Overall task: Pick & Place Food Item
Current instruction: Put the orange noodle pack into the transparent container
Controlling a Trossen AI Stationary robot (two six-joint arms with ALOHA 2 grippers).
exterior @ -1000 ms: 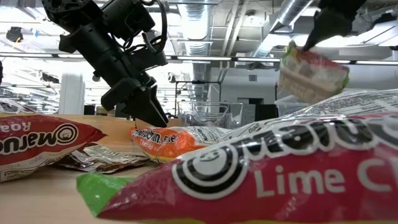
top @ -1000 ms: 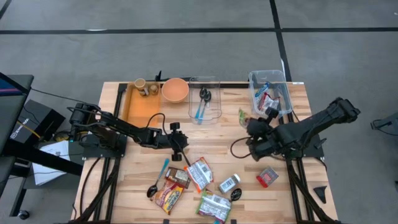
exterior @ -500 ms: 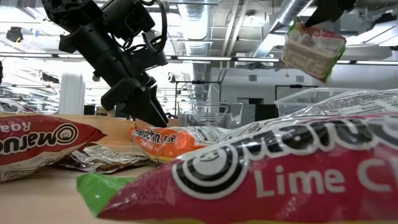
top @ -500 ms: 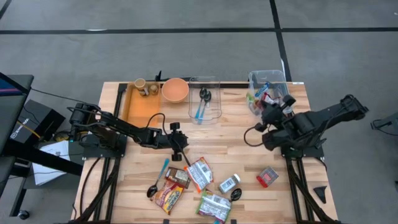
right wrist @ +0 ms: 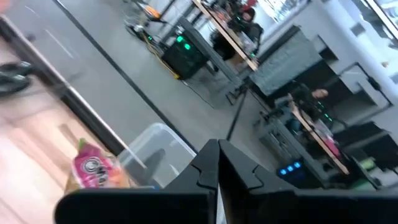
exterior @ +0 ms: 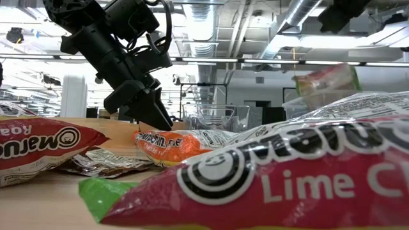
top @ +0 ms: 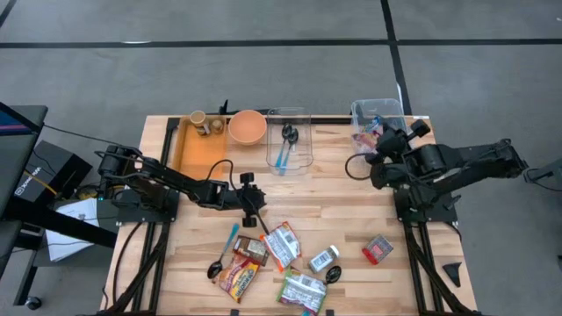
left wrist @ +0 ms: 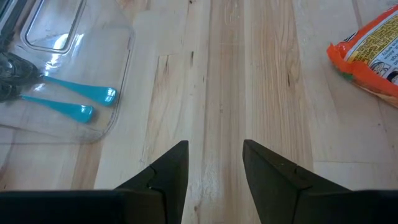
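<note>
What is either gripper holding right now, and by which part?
Nothing. The right gripper is shut on nothing; the snack packet is in mid-air by the clear bin. The left gripper is open and empty.

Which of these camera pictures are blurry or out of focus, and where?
Right wrist view: smeared throughout, the clear bin and packet soft. Low view: the near lime packet is in focus. Left wrist view: sharp, the teal spoons crisp. High view: clear.
</note>
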